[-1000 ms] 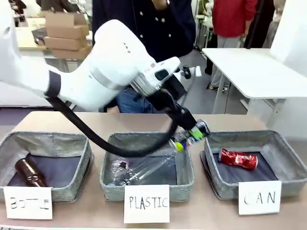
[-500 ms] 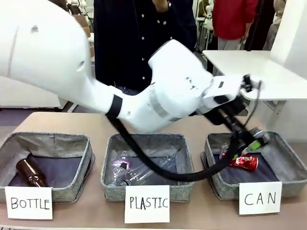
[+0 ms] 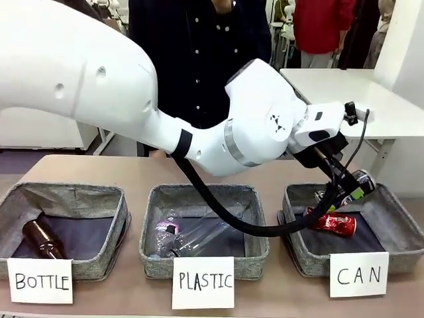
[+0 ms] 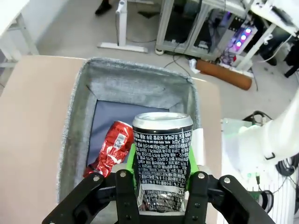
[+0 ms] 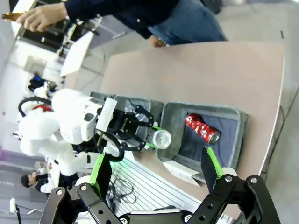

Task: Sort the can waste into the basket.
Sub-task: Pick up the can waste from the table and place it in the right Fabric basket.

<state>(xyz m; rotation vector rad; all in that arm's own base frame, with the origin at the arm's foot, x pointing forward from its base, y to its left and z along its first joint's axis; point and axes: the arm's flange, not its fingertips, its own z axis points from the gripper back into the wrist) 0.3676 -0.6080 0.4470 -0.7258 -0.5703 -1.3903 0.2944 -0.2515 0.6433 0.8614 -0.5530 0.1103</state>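
My left gripper [image 3: 348,192] reaches across to the right and is shut on the dark can [image 3: 362,180], holding it tilted just above the CAN basket [image 3: 397,202]. In the left wrist view the dark can [image 4: 162,154] stands between the green pads [image 4: 131,161], over the grey basket [image 4: 74,126]. The dented red can [image 3: 331,221] lies inside the basket, below and left of the held can, and shows as the red can [image 4: 112,150] in the wrist view. High above the table, my right gripper [image 5: 155,156] is open, looking down on the basket [image 5: 236,119] and the red can [image 5: 202,129].
The BOTTLE basket [image 3: 13,199] at left holds a brown bottle [image 3: 40,238]. The PLASTIC basket [image 3: 255,199] in the middle holds a clear plastic bottle [image 3: 192,235]. A person [image 3: 199,59] stands at the far side. A white table [image 3: 351,93] is at the back right.
My left arm has swung right, carrying the dark can from above the PLASTIC basket to above the CAN basket. The red can has not moved.
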